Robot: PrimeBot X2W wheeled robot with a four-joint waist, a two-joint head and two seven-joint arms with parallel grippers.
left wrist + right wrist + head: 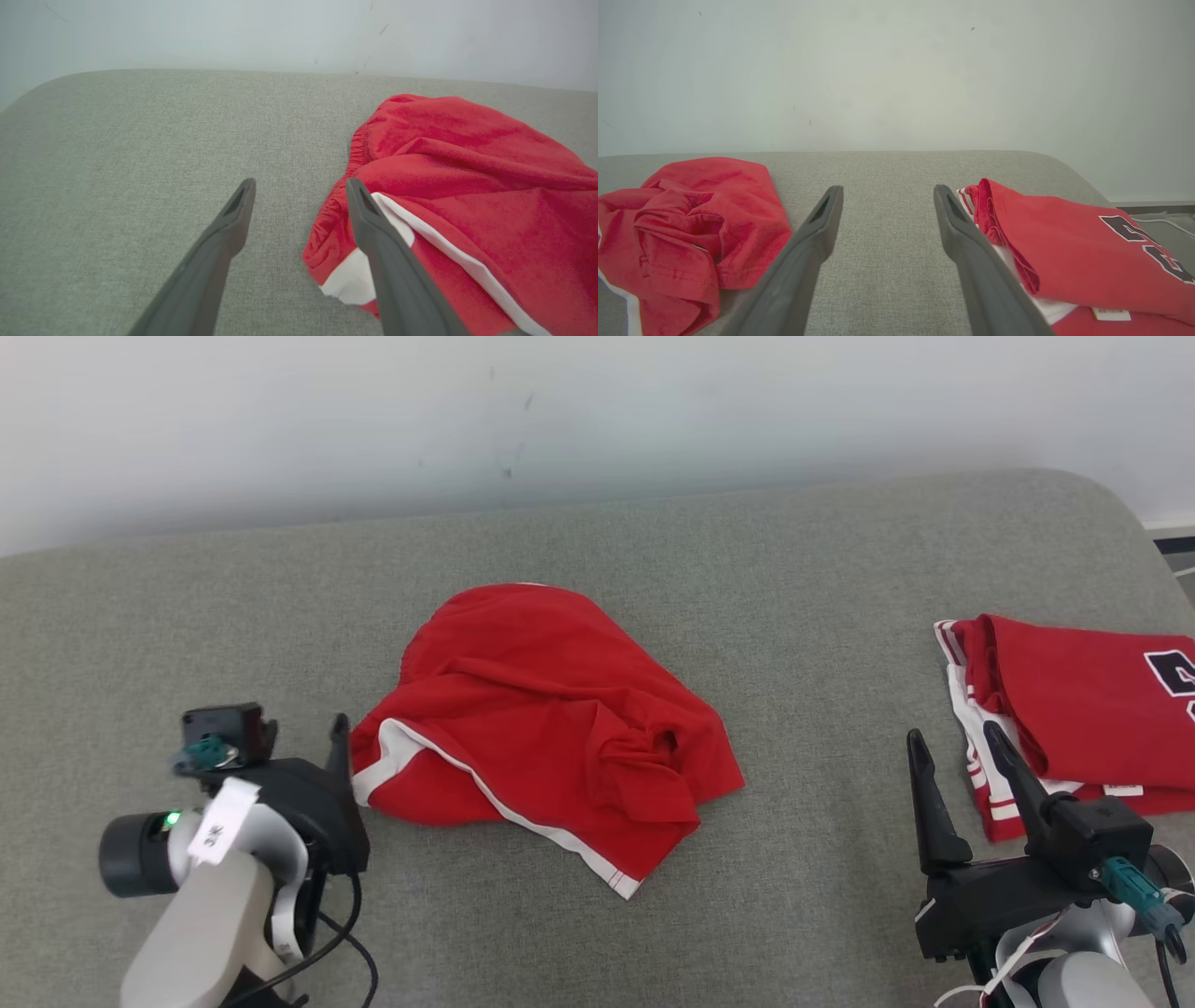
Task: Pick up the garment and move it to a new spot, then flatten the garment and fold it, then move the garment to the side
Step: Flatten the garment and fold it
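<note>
Gaping wide and empty, my left gripper [301,183] sits at the crumpled shorts' [541,709] edge; my right gripper [885,189], equally open, holds nothing beside a folded jersey [1083,709].

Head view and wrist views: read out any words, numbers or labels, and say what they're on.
No text reads whole.
Folded red jersey: big dark characters, cut off at the frame edge.
Its white label: too small to read.
White tag on the left arm: blurred.
Crumpled garment: none.

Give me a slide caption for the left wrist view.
Open left gripper at the edge of crumpled red garment on grey upholstery.
</note>
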